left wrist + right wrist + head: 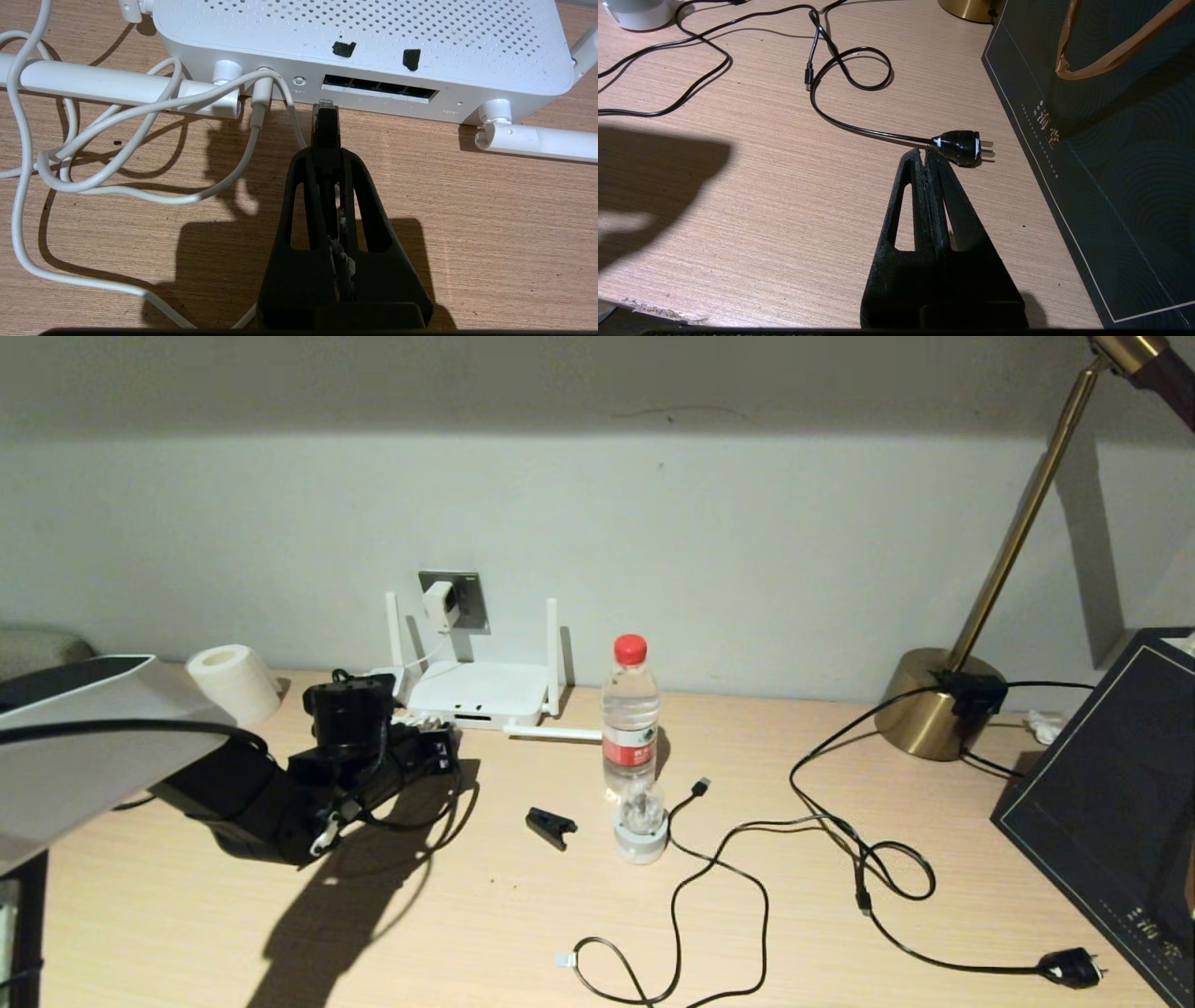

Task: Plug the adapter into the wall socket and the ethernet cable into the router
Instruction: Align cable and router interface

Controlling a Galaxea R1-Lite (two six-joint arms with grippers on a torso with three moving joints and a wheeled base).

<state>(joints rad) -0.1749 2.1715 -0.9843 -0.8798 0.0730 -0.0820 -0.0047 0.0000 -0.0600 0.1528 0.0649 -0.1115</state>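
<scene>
The ethernet cable [325, 122] is pinched between the left gripper [327, 154] fingers, its clear plug pointed along its long axis at the router [373, 42] ports, just short of them. The right gripper [926, 156], fingers pressed together, is held empty above the table [761, 186] at the near right.

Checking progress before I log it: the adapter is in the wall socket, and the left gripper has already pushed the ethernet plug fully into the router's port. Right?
Not quite. The adapter is in the wall socket, but the left wrist view shows the left gripper holding the ethernet plug just short of the router, still outside its ports.
</scene>
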